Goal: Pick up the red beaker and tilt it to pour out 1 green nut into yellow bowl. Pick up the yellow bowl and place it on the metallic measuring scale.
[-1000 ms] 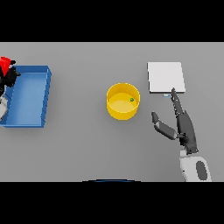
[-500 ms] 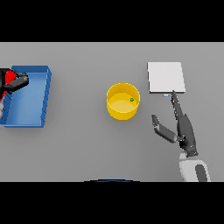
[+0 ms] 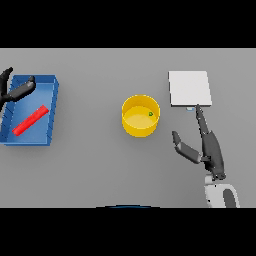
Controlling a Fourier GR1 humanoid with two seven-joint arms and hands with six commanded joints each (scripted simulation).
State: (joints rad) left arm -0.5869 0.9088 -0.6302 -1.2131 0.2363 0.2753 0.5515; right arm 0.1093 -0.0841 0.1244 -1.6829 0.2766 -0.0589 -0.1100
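Red beaker [image 3: 31, 120] lies flat in blue tray [image 3: 52, 112], long axis diagonal; left hand [image 3: 15, 90] spread, right hand [image 3: 207, 147] fingers straight.

Worktop [image 3: 100, 170]: uniform grey, matt, smooth, without visible grain or reflection. Yellow bowl [image 3: 141, 116]: smooth, plastic-looking wall in saturated yellow with a faint sheen on the inner floor; it contains one small green nut [image 3: 150, 114], too small to judge its finish. Measuring scale [image 3: 189, 88]: flat pale grey plate, smooth, satin rather than mirror-bright. Blue tray [image 3: 52, 112]: smooth, plastic-looking, matt blue walls and floor. Red beaker [image 3: 30, 120]: smooth, evenly red, matt. Right robot hand [image 3: 210, 147] and left robot hand [image 3: 15, 90]: dark grey, smooth, hard-looking surfaces with a dull sheen; the right forearm casing looks white and glossy.
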